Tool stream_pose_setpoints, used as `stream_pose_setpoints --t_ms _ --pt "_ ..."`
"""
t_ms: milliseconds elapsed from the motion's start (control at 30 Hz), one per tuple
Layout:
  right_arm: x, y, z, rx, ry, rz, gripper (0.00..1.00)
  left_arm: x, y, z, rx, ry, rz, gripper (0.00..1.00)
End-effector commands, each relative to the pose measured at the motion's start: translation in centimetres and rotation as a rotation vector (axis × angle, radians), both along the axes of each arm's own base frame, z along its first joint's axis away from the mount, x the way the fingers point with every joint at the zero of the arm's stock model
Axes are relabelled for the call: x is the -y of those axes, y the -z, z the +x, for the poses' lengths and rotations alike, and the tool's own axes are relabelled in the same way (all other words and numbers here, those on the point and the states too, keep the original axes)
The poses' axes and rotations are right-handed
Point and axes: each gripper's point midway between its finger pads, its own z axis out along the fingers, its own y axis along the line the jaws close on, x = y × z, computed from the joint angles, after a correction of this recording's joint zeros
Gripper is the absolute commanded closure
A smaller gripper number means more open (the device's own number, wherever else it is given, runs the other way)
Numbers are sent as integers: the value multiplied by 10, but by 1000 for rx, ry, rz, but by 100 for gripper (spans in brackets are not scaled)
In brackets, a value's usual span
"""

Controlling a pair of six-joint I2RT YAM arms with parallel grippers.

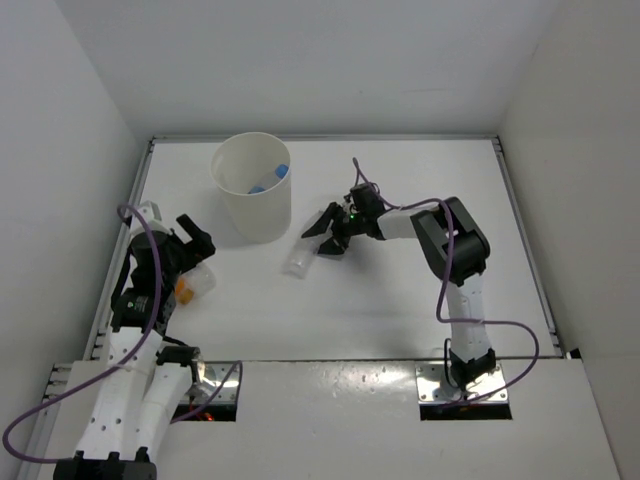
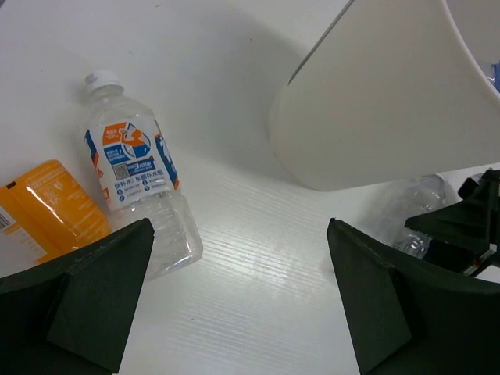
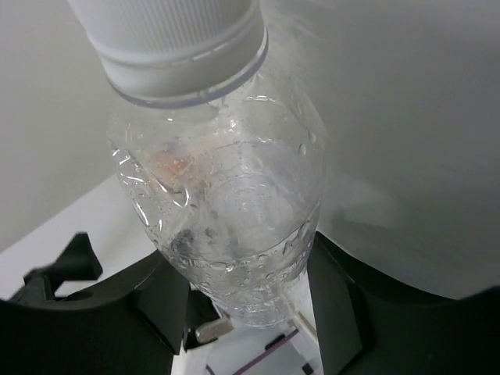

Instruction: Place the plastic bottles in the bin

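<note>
Left arm (image 1: pixel 130 390) fills the lower left of the top view. Left gripper (image 1: pixel 196 242) hangs over the table (image 1: pixel 380 310) at left-centre, with the orange packet (image 1: pixel 184 291) and labelled bottle (image 1: pixel 203 277) lying just below it in frame. Bin (image 1: pixel 250 205) stands upright at upper centre, blue-capped bottle (image 1: pixel 273 177) inside. Right gripper (image 1: pixel 326 236) is right of the bin, clear bottle (image 1: pixel 299 259) at its tips.

Left wrist: left gripper (image 2: pixel 239 258) jaws spread wide, nothing between. Labelled bottle (image 2: pixel 137 183) and orange packet (image 2: pixel 48 209) lie side by side at left, bin wall (image 2: pixel 375 109) upper right, clear bottle (image 2: pixel 418 207) and right gripper (image 2: pixel 461 223) at right edge.

Right wrist: clear bottle (image 3: pixel 226 203) fills the centre, white cap at top. Right gripper (image 3: pixel 246 293) fingers sit against both sides of its lower body, holding it.
</note>
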Motion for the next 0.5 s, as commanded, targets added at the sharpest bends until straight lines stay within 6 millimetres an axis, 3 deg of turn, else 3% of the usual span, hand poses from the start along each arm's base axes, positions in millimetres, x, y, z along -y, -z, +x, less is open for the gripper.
stream_pose_setpoints --t_ms 0,67,100,300,467 --pt "32 3 19 9 104 -129 98 -1 1 0 -7 -19 -7 0" --pt "47 -8 37 67 145 -149 99 -3 1 0 -6 -33 -11 0" --pt "49 -24 44 105 158 -131 100 -3 5 0 -24 -33 -10 0" --pt "70 -59 66 203 223 -110 100 -8 11 0 -58 -72 -11 0" --pt "86 -109 96 323 305 -94 100 -13 26 -4 -136 -129 -30 0"
